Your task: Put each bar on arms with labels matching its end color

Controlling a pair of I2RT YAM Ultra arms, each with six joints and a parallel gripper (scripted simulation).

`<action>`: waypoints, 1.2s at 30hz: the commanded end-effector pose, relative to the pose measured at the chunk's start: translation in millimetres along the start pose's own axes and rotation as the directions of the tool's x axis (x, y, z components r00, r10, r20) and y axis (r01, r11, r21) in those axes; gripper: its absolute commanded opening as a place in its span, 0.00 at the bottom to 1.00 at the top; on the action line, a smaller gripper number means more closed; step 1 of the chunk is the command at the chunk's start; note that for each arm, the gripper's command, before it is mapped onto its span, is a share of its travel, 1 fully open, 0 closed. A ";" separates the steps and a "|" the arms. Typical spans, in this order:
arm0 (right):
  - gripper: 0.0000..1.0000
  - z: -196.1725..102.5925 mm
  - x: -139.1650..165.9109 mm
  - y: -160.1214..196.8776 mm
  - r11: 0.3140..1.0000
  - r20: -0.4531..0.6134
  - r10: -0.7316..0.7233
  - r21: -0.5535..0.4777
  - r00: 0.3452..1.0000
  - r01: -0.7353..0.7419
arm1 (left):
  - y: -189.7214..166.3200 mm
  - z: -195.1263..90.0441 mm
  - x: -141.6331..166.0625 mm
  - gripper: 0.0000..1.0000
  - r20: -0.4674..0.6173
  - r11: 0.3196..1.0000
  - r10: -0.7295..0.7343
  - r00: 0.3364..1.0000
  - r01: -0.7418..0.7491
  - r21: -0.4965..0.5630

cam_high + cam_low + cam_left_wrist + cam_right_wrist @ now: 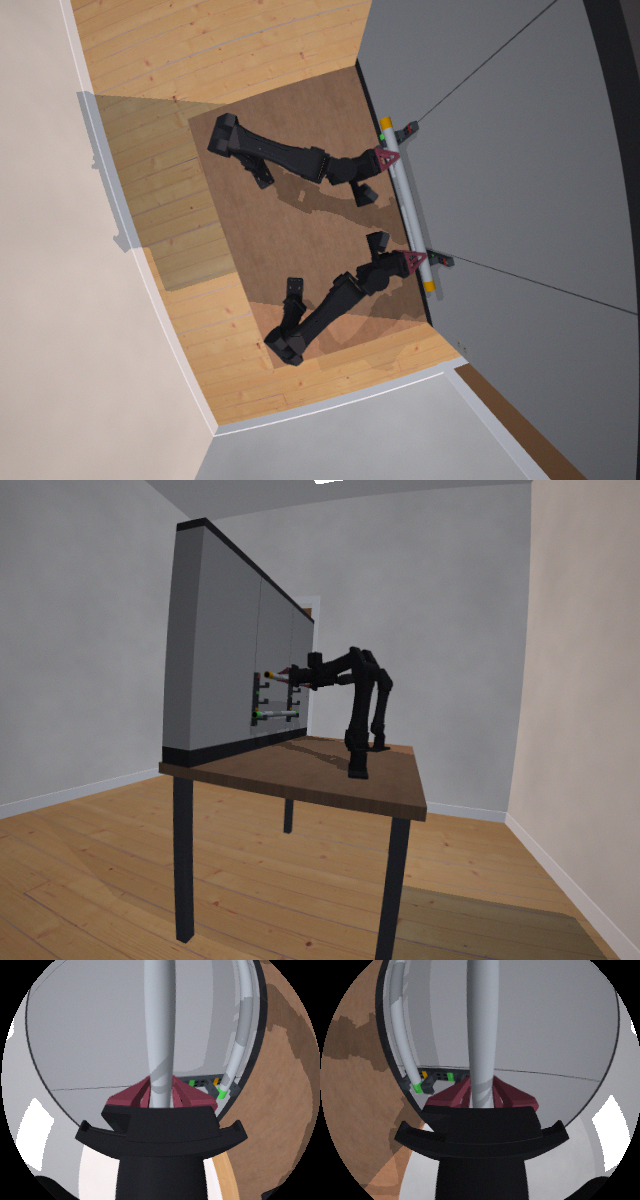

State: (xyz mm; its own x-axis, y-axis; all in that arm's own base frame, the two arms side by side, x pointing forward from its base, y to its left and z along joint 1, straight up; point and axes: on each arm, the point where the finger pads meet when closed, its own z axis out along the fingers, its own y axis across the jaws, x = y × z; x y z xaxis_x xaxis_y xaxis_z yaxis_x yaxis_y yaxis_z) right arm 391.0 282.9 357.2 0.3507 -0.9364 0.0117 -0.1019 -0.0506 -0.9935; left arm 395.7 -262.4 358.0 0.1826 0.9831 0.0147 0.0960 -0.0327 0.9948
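My left gripper (393, 156) (285, 674) (161, 1079) and right gripper (422, 257) (307, 685) (481, 1079), fingers partly open, clasp the orange-ended bar (406, 198) (279, 676) (160, 1020) (482, 1020) above the green-ended bar (275, 714) (235, 1057) (404, 1045).

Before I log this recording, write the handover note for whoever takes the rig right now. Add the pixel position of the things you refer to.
Left jaws (395, 157) (285, 675) and right jaws (422, 256) (308, 685): shut on the orange-ended bar (407, 196) (281, 676) (160, 1020) (482, 1020).
Green-ended bar (276, 714) (235, 1060) (402, 1035): on the lowest, orange-labeled pair.
Done: neither bar placed correctly.
Left: green-ended bar to the middle pair, orange-ended to the lowest; withdraw both arms. Parking the held bar on the top pair first seems sensible.
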 end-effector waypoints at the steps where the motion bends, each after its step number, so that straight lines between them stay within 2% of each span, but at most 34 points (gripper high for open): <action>1: 0.00 -13.4 1.8 -48.9 0.993 0.007 0.013 0.117 1.000 -0.013 | 46.6 -12.5 3.6 0.00 0.005 0.994 -0.013 1.000 0.013 -0.104; 36: 0.00 -11.9 1.6 -36.4 0.993 0.007 0.012 0.117 1.000 -0.013 | 33.2 -11.1 3.4 0.00 0.005 0.994 -0.013 1.000 0.013 -0.104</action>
State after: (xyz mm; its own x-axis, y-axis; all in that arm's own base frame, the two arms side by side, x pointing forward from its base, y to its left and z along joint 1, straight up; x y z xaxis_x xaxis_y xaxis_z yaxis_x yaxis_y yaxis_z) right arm 390.7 282.9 350.0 0.3507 -0.9364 0.0121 -0.1105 -0.0542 -0.9924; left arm 395.5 -262.4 351.1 0.1828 0.9830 0.0168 0.1039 -0.0363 0.9939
